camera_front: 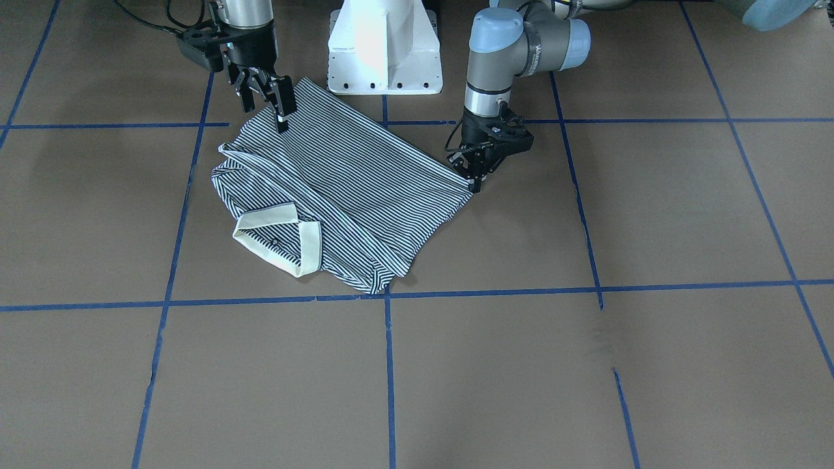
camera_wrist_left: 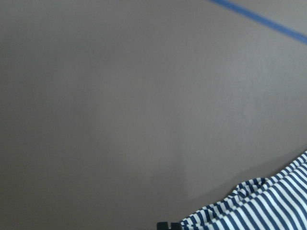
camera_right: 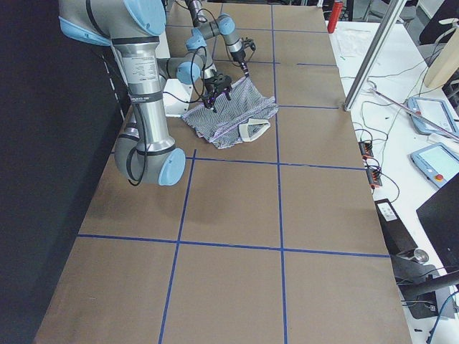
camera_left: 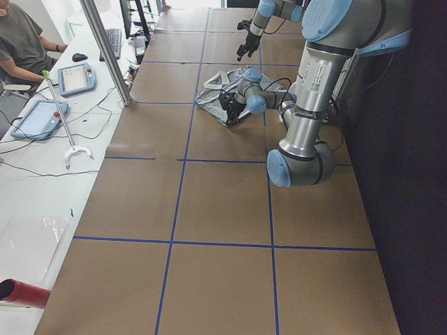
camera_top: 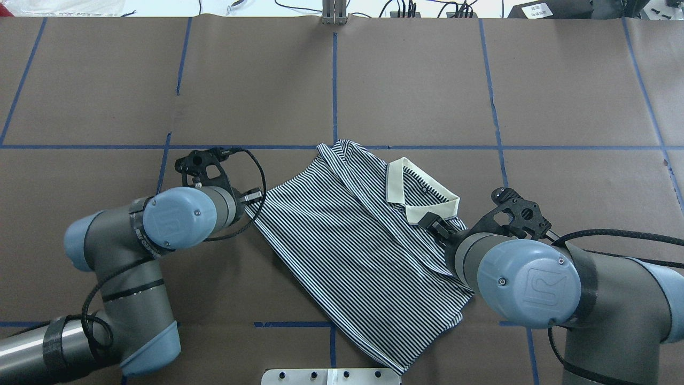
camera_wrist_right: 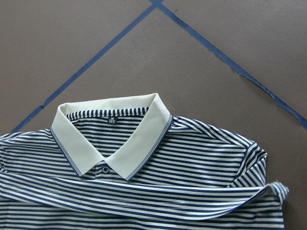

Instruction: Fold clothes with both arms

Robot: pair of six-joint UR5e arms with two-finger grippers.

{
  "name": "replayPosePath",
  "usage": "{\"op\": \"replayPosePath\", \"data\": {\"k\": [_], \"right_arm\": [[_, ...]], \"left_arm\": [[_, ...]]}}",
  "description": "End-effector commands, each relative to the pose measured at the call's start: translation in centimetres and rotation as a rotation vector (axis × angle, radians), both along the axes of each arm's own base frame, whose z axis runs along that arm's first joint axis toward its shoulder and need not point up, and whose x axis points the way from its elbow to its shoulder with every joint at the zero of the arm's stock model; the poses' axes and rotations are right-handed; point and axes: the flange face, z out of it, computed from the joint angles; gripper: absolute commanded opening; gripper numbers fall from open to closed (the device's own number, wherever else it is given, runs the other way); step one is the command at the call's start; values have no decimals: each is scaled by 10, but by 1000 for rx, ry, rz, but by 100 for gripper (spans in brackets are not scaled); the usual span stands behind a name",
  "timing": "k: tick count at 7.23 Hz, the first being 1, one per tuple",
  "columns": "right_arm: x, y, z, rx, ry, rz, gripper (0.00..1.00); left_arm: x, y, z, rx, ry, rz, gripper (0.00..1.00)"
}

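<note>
White pedestal base [camera_front: 384, 45] stands beside polo shirt [camera_front: 352, 176].

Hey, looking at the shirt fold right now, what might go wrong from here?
The left hand sits at just the tip of one corner of the navy-and-white striped polo shirt; a hold that small may slip if it pulls. The right hand is open over the already folded-in side near the cream collar; closing there might catch several layers and undo that fold.
</note>
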Motion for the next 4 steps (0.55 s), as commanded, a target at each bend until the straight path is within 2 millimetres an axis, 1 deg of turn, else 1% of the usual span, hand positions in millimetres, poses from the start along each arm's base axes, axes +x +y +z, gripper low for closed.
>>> {"op": "replayPosePath", "data": {"k": [1,2,3,4], "right_arm": [[0,0,-4,2,-8,1,100],[1,0,-4,2,-8,1,100],[1,1,-4,1,-10,0,100],[-2,4,-5,1,-12,-6,100]], "left_arm": [[-39,-105,-11,81,25,-118,0],[-26,-159,-17,100,63,-159,0],[-5,-206,-19,85,64,-172,0],[8,-240,-8,91,70,-193,0]]}}
